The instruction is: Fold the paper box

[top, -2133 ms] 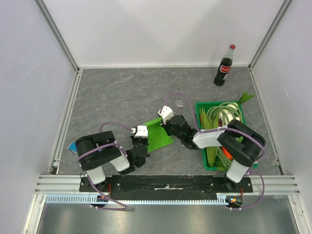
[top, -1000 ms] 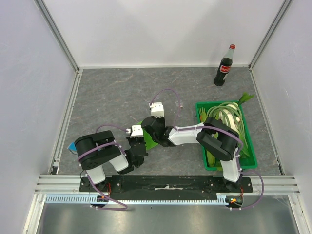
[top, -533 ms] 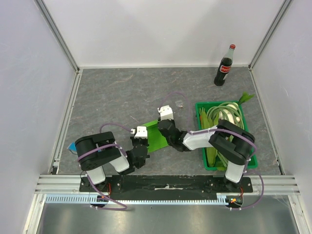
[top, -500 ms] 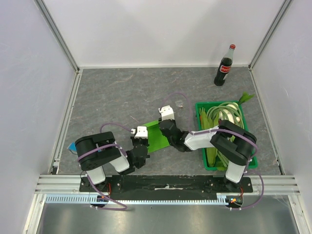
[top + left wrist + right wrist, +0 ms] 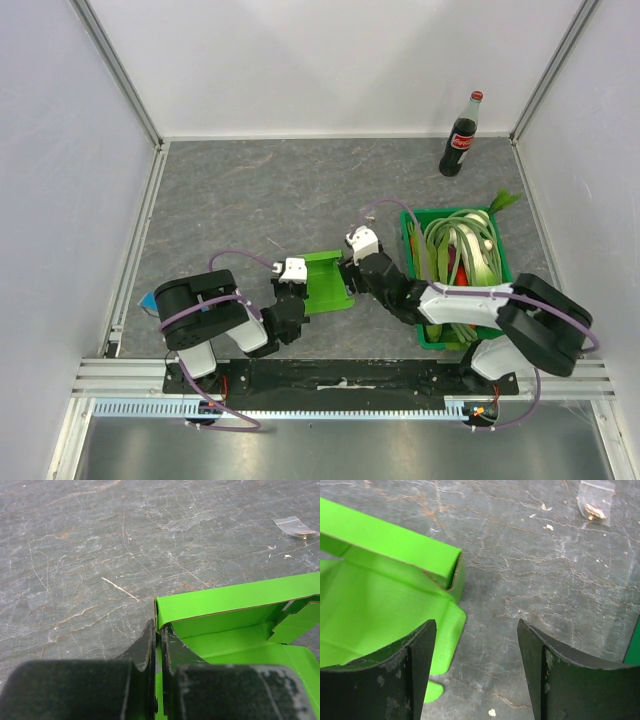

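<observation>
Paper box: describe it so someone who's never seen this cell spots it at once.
On the grey table, look near the front edge, just left of the dark-green crate of vegetables. The paper box is the small lime-green card tray there, one wall pinched by the left gripper. Unlike the crate, it is thin, bright and empty.

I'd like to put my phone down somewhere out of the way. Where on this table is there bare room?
The widest bare patch is the far left of the table, between the back wall, left wall and paper box. A narrower strip lies between the bottle and the crate. The near edge is crowded: left arm, right arm, box, crate.
</observation>
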Available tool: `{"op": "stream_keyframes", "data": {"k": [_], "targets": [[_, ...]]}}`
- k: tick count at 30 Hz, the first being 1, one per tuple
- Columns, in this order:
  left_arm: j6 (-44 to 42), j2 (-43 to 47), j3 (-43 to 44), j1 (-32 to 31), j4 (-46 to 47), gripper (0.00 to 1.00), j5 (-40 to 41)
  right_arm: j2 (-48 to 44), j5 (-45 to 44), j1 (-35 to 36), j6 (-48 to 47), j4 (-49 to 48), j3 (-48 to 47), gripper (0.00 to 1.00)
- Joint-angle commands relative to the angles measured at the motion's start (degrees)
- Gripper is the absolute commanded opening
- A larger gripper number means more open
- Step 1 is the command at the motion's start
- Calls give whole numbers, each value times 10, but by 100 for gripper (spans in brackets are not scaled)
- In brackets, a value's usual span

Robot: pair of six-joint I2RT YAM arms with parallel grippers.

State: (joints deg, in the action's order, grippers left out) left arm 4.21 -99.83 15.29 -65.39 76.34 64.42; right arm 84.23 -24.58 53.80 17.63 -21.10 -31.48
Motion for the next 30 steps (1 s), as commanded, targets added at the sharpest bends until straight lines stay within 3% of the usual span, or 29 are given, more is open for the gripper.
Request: {"op": "stream_keyframes", "data": {"k": [1, 5, 9, 14, 19, 22, 25, 26, 28, 29, 30], "targets": [[-31, -3, 13, -3, 190, 2, 40, -68, 86, -5, -21, 39, 9, 75], [-33, -13, 13, -3, 190, 2, 54, -65, 71, -14, -26, 89, -17, 75], [-1, -12, -1, -4, 188, 2, 28, -46, 77, -24, -55, 61, -21, 70], [23, 15, -3, -14, 167, 2, 29, -49, 81, -23, -57, -92, 48, 67], [58, 46, 5, -37, 83, 2, 68, -45, 71, -23, -73, -131, 70, 66], [86, 81, 18, -55, -11, 2, 99, -52, 55, -24, -89, -150, 79, 66], [138, 118, 49, -66, -176, 2, 119, -64, 64, -25, -102, -155, 77, 65], [191, 129, 58, -68, -223, 2, 120, -64, 66, -24, -112, -155, 74, 64], [274, 154, 90, -69, -410, 2, 118, -58, 50, -25, -118, -145, 57, 62], [375, 159, 104, -69, -474, 2, 116, -58, 44, -26, -117, -134, 56, 61], [428, 161, 133, -69, -622, 2, 109, -65, 57, -30, -114, -133, 57, 61]]}}
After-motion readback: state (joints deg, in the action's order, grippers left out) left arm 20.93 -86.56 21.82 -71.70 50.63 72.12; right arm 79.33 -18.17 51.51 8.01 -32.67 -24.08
